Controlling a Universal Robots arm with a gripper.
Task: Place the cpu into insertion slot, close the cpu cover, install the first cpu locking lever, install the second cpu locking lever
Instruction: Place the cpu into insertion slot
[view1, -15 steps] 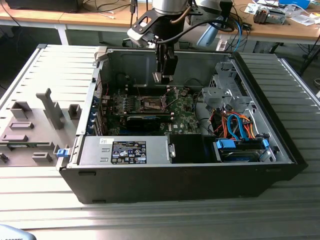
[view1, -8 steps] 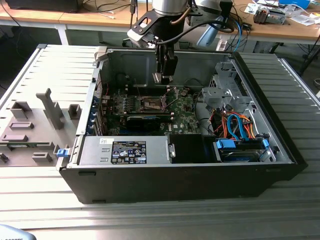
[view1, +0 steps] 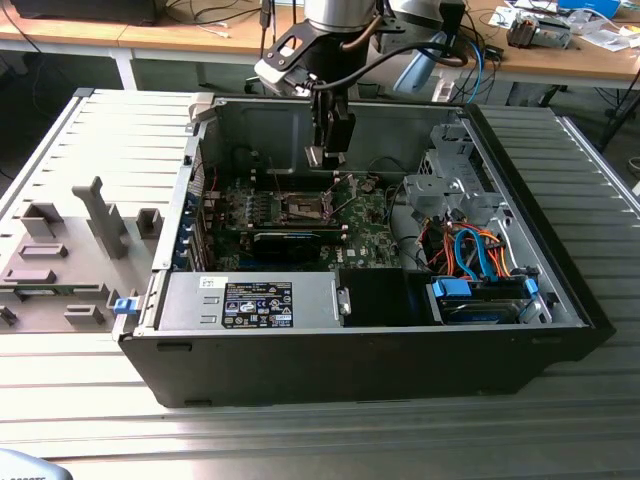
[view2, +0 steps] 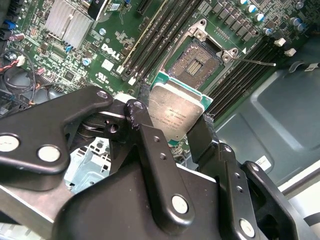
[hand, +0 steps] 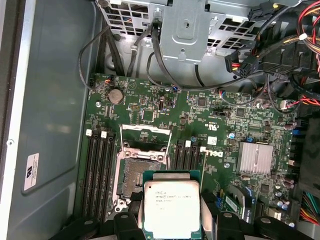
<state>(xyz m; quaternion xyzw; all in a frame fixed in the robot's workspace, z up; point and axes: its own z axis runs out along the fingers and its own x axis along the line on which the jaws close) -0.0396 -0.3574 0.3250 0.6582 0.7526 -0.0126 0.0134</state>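
Clamped by two opposite edges, the cpu (view2: 175, 111) sits between the black fingers (view2: 150, 145) of the claw (view2: 172, 120). The claw is closed down to the chip's width and has nothing else in its hold.

In the exterior view the claw (view1: 326, 155) hangs inside the open computer case (view1: 400, 350), above the socket (view1: 305, 207) and clear of it. The cpu (view1: 318, 157) shows as a small pale square at its tip.

Both wrist views show the chip's silvery-grey top, with a thin green edge around the metal. In the first wrist view the cpu (hand: 171, 209), held in the claw (hand: 172, 224), covers one edge of the socket (hand: 139, 175). The socket's dark contact field lies bare, and the cover frame (hand: 146, 136) is swung open at the edge of the socket away from the chip.

In the second wrist view the socket (view2: 196, 59) lies just beyond the chip. A thin lever (view2: 255, 62) juts out from one corner of the socket, unlatched.

Memory slots (hand: 97, 170) flank the socket on two sides. A finned heatsink (hand: 256, 158) lies past one bank of them, and a coin battery (hand: 116, 95) lies beyond the open cover.

The case rests on its side on the ribbed worktop (view1: 300, 440).
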